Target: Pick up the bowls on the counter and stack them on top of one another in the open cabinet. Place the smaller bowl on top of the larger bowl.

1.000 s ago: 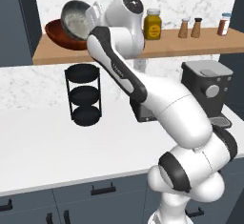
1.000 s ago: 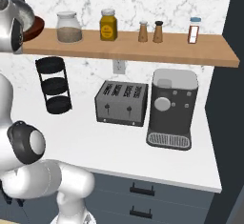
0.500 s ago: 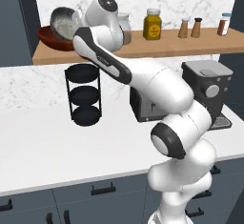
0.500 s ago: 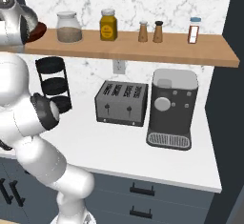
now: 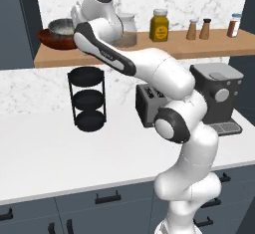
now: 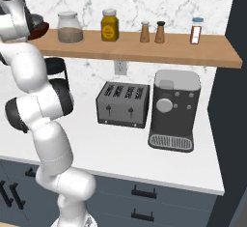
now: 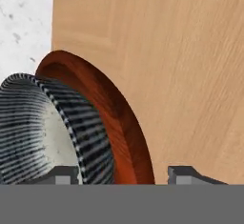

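Bowls sit nested at the upper left of the left base view: the smaller bowl (image 5: pixel 62 26) rests inside the larger bowl (image 5: pixel 50 38) on the open cabinet (image 5: pixel 149 52), above the black rack (image 5: pixel 87 98) on the bench (image 5: pixel 60 153).

At the upper left edge of the right base view, the larger bowl's rim (image 6: pixel 39 28) peeks past the arm, beside the glass jar (image 6: pixel 69 27).

Low in the hand view, the end effector (image 7: pixel 121 176) straddles both bowls' rims, its fingers set wide around them.
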Controlling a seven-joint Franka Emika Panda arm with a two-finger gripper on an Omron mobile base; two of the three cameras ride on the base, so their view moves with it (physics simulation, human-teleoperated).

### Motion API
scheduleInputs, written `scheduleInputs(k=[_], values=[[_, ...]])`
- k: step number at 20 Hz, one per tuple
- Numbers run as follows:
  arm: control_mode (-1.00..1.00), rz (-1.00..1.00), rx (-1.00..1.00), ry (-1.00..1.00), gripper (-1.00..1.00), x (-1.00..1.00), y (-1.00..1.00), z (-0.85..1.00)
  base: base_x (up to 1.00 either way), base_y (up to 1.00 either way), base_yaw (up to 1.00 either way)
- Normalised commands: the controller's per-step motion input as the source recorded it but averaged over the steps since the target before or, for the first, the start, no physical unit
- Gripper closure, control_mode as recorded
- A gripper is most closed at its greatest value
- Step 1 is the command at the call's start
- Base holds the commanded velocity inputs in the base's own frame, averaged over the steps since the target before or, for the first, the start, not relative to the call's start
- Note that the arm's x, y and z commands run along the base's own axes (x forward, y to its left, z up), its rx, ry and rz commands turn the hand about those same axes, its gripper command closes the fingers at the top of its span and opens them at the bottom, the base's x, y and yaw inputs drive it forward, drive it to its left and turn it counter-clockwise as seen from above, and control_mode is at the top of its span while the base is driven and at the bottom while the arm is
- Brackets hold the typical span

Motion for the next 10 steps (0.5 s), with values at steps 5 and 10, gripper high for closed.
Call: scheduleInputs(k=[5, 10], values=[[-1.0, -0.01, 0.05, -0.2, -1.0, -0.95, -0.69, 0.0, 0.0, 0.0, 0.0], [-1.0, -0.01, 0.1, -0.15, -1.0, -1.0, -1.0, -0.34, 0.0, 0.0, 0.0]])
